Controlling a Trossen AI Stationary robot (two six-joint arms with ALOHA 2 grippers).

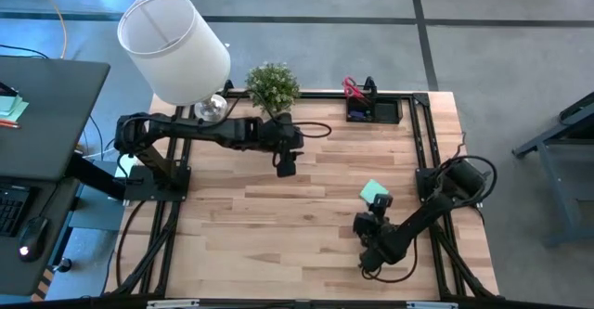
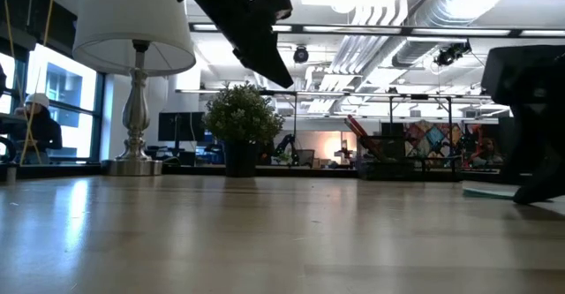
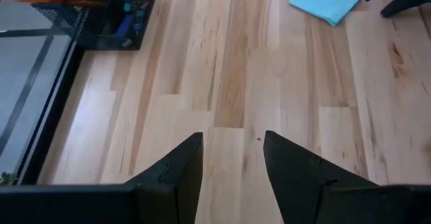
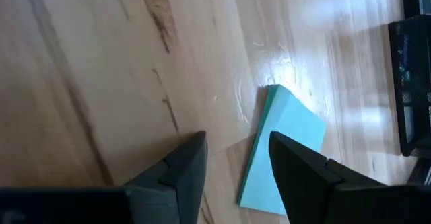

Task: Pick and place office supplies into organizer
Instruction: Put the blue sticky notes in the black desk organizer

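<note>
The mint-green sticky-note pad (image 1: 374, 191) lies flat on the table, right of centre. My right gripper (image 1: 380, 209) is open just on its near side. In the right wrist view its gripper (image 4: 236, 160) stands low over the wood, with one finger in front of the sticky-note pad (image 4: 286, 150). My left gripper (image 1: 286, 163) is open and hangs above bare wood near the table's middle, its gripper (image 3: 232, 160) empty. The black organizer (image 1: 373, 110) stands at the far edge, and the red-handled scissors (image 1: 353, 88) stick up out of it. My right gripper has one finger (image 4: 303, 167) in front of the pad's near edge (image 4: 259, 163). Whether that finger touches the pad, I cannot tell. The pad lies flat on the table.
A small potted plant (image 1: 272, 86) and a white-shaded lamp (image 1: 176, 47) stand at the far edge, left of the organizer. Black frame rails (image 1: 422, 142) run along the table's right side. Bare wood lies between the two grippers.
</note>
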